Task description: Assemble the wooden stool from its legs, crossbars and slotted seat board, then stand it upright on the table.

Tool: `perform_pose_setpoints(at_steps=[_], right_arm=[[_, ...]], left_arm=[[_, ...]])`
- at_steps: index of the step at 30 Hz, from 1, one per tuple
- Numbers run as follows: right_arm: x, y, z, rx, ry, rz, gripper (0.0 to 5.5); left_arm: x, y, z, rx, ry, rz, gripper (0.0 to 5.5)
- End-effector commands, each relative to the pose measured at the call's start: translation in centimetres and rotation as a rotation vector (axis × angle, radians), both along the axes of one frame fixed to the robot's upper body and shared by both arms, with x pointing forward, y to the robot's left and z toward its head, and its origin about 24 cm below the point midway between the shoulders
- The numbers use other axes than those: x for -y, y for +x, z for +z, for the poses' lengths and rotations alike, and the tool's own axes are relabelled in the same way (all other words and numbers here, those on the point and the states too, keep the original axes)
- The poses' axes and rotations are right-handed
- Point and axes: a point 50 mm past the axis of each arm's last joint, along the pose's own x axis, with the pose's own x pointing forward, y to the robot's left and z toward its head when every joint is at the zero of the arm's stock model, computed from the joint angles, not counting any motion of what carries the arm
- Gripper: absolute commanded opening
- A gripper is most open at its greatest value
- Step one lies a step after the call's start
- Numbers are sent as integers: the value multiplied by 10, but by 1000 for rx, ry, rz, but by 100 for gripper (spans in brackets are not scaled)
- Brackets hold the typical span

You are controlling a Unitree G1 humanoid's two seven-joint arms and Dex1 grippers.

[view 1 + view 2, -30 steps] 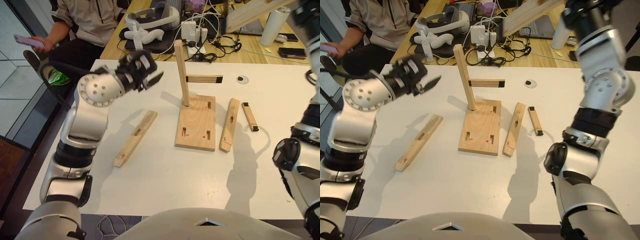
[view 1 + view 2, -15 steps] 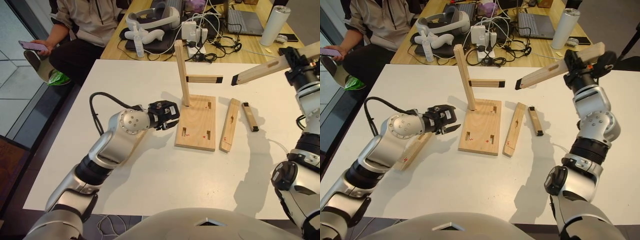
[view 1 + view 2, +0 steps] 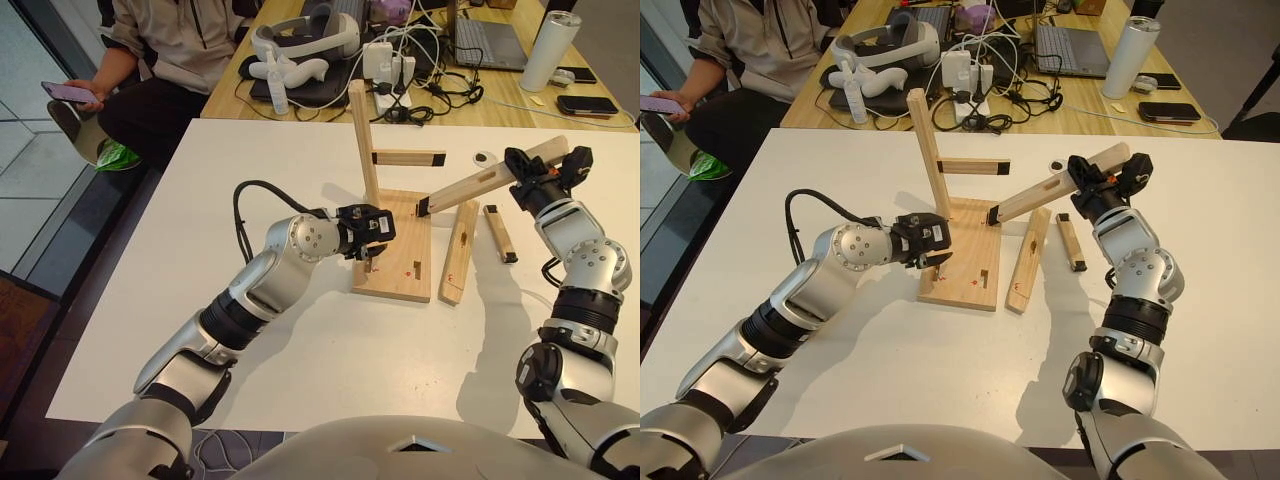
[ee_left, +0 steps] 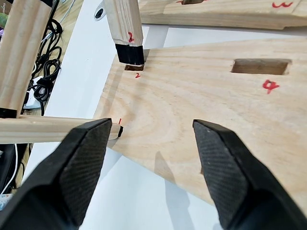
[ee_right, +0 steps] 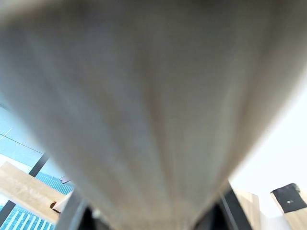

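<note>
Seat board (image 3: 398,240) lies flat in the middle of the white tabletop (image 3: 250,160), slots facing up. One upright leg (image 3: 364,140) stands in its far left corner, with a crossbar (image 3: 408,157) sticking out sideways from it toward the right. The right hand (image 3: 541,172) is closed around the upper end of a tilted leg (image 3: 480,185), which slants down toward the board. That leg's dark-tipped lower end is at the mouth of the far right corner slot (image 4: 129,68); whether it has entered the slot cannot be told. The left hand (image 4: 152,127) hovers low over the board's left edge, near the foot of the upright leg, spread wide and holding nothing, its two dark fingers (image 4: 86,163) well apart. Just beside the board's right edge a loose leg (image 3: 459,250) lies flat, and a short crossbar (image 3: 498,232) lies just right of that one.
</note>
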Motion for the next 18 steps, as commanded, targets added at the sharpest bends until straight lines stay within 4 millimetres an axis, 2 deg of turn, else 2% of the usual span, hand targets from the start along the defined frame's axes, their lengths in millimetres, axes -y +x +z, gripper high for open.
perform_pose_setpoints(at_steps=[1, 4, 7, 11, 15, 18], right_arm=[[-4, 2, -2, -43, -61, 6, 99], [-5, 8, 3, -86, -184, 11, 99], [-11, 16, 17, -84, -252, 13, 99], [-22, 25, 31, -70, -284, 33, 99], [-27, 28, 33, -81, -300, 56, 99], [-26, 27, 31, -90, -295, 72, 99]], left_arm=[[0, 1, 0, 10, 32, -15, 316], [-1, -6, -9, -38, 61, -37, 316], [5, -10, -24, -179, 21, -4, 316], [14, -1, -36, -301, 9, 71, 316], [15, 6, -40, -310, 57, 68, 316], [18, 1, -44, -340, 59, 49, 316]])
